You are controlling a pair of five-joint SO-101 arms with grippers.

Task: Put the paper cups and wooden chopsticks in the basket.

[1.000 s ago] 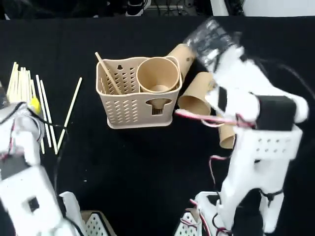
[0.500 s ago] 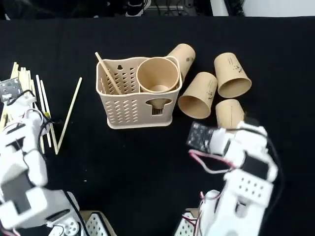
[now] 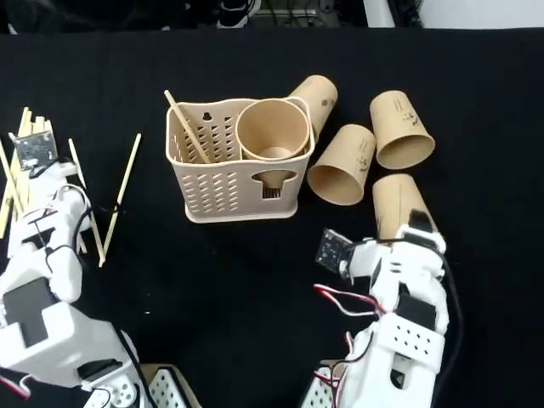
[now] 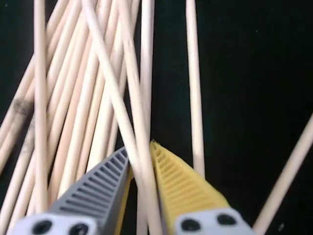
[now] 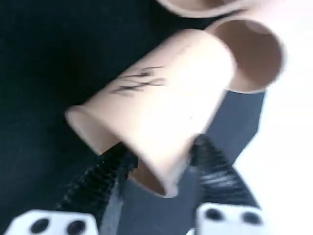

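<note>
A beige basket (image 3: 238,183) at mid table holds one paper cup (image 3: 272,127) and one chopstick (image 3: 187,127). Another cup (image 3: 316,95) leans behind it. Two cups (image 3: 344,166) (image 3: 399,127) lie on their sides to the right. The nearest cup (image 3: 395,204) (image 5: 161,93) lies between the black fingers (image 5: 98,181) of my right gripper (image 5: 161,147), which stands open astride its rim end. At far left my left arm (image 3: 47,225) is over the chopstick pile (image 3: 21,136) (image 4: 73,98). My left gripper (image 4: 139,152) is shut on two chopsticks (image 4: 132,132).
One loose chopstick (image 3: 121,197) lies slanted between the pile and the basket. Black cloth covers the table (image 3: 229,280); the stretch in front of the basket is bare. Both arm bases stand at the near edge.
My right arm has swung from above the lying cups down to the near side, its gripper now around the nearest cup. My left arm has come down onto the chopstick pile.
</note>
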